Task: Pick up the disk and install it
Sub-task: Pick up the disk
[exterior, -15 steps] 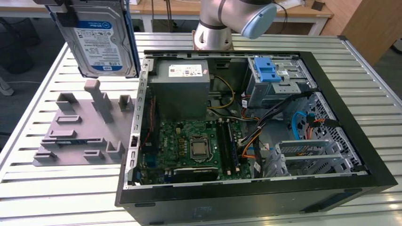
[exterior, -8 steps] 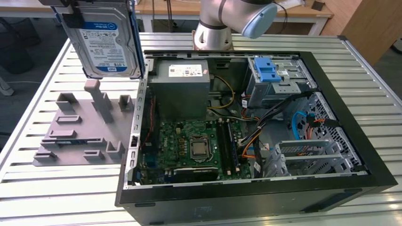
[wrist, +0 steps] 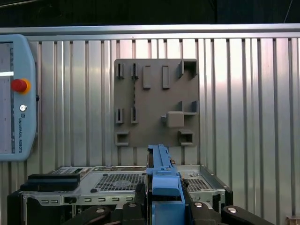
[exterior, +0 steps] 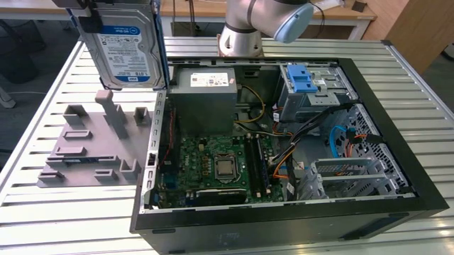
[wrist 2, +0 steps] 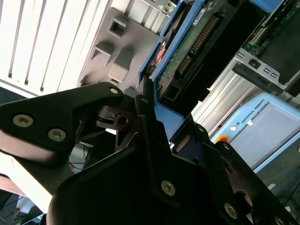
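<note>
Jaws press in from both sides on the disk, pinching it by its blue rails. In both wrist views the black fingers of the gripper flank that blue plastic edge-on, though the fingertips are masked by the gripper's own dark body. In the second wrist view the disk's underside shows as a strip of green circuit board with a row of connector pins, the rest cut off by the frame. In the exterior view the disk hangs upright at the upper left, its white label with the blue band facing the camera and its top edge running out of the picture. It hangs above a grey fixture plate that lies on the slatted metal table; its lower edge clears the plate's tallest post. To the exterior view's right of the plate lies the open computer case, close to the disk in that view, with the power supply, the motherboard and a drive cage carrying a blue latch. Behind the case stands the arm's base, its upper links cut off. In the first wrist view a teach pendant lies on the slats, half out of frame, and a perforated metal frame below the gripper is too partial to identify.
</note>
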Robot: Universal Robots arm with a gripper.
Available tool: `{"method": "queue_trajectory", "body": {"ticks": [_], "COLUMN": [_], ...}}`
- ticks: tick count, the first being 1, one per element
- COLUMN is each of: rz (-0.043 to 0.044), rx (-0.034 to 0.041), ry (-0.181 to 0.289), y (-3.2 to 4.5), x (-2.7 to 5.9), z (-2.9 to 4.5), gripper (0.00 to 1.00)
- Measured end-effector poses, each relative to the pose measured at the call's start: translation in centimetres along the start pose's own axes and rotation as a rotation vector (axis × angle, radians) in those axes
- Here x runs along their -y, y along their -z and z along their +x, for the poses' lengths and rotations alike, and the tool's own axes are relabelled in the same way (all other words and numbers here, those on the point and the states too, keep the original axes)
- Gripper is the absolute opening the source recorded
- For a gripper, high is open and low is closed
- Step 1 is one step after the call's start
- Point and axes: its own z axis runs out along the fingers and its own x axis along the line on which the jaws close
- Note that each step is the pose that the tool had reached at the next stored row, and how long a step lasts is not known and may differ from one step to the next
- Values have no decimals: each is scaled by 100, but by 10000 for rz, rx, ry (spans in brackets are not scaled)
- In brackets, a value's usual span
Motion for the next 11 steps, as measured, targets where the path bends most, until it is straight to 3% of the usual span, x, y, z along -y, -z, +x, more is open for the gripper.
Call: {"method": "queue_trajectory", "body": {"ticks": [11], "rz": [0], "rx": [1], "ry": [0], "y": [0], "x": [153], "z": [32], "gripper": [36]}}
